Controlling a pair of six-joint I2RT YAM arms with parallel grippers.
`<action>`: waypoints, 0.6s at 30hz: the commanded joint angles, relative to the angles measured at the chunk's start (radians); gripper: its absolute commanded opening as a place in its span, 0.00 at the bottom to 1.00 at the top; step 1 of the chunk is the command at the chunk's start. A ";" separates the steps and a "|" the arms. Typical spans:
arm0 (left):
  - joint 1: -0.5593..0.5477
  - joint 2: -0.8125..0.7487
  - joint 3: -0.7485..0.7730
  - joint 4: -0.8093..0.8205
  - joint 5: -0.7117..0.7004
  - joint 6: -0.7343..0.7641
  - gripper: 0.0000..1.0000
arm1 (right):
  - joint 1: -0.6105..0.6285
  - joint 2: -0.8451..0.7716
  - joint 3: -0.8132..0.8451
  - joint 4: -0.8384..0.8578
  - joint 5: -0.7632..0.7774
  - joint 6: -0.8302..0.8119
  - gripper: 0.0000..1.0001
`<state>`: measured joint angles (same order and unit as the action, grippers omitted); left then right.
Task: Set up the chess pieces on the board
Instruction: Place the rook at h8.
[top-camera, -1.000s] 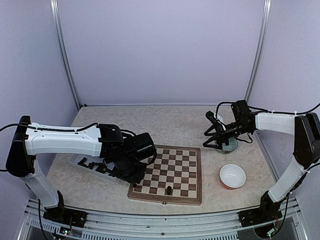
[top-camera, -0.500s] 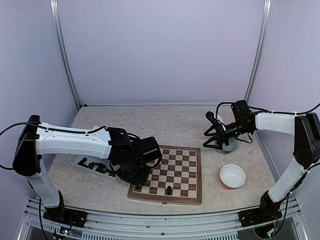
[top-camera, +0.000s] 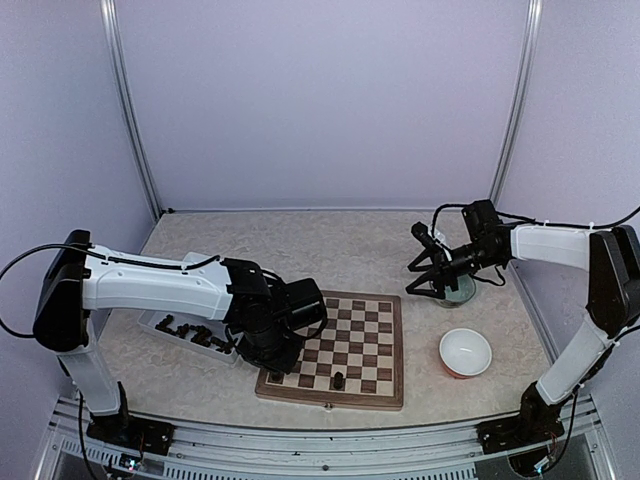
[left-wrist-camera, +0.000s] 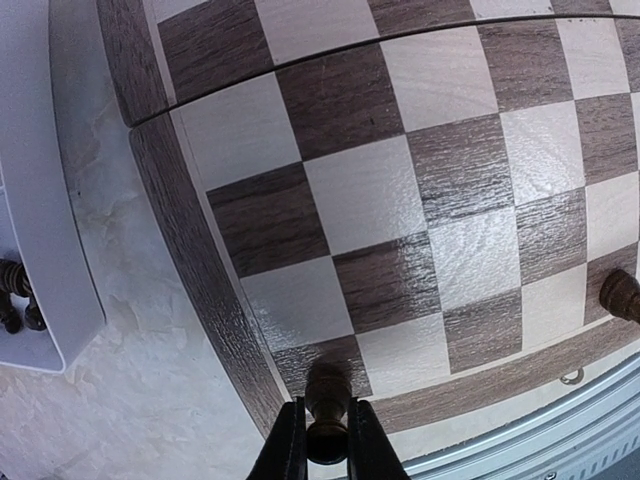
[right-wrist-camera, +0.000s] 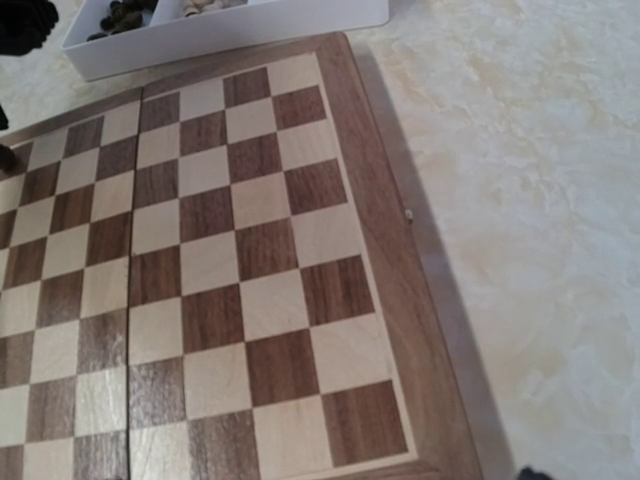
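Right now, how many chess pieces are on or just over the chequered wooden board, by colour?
Dark brown-black chess pieces: 2, one held in the left gripper at the near-left corner of the chequered wooden board, one standing free.
Pale cream chess pieces: 0; those visible lie in the white rectangular tray.
Total: 2

One chessboard (top-camera: 370, 335). Two dark chessmen on it: a corner piece (left-wrist-camera: 328, 392) at near-left, an edge piece (top-camera: 338, 380) by the near edge. One white tray (top-camera: 150, 322), contents too small to count. One white bowl (top-camera: 465, 352). One small greenish dish (top-camera: 463, 292).
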<state>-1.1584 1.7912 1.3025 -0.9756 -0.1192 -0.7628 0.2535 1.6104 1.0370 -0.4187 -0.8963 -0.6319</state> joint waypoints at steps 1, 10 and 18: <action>-0.005 0.010 0.027 -0.012 -0.019 -0.004 0.14 | 0.009 0.008 0.025 -0.020 -0.015 -0.011 0.84; -0.005 0.019 0.029 -0.009 -0.010 0.001 0.24 | 0.010 0.008 0.026 -0.022 -0.015 -0.009 0.84; -0.002 -0.019 0.140 -0.114 -0.102 -0.011 0.38 | 0.010 0.011 0.027 -0.021 -0.019 -0.003 0.84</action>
<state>-1.1584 1.8011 1.3491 -1.0142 -0.1394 -0.7612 0.2550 1.6104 1.0370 -0.4217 -0.8970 -0.6346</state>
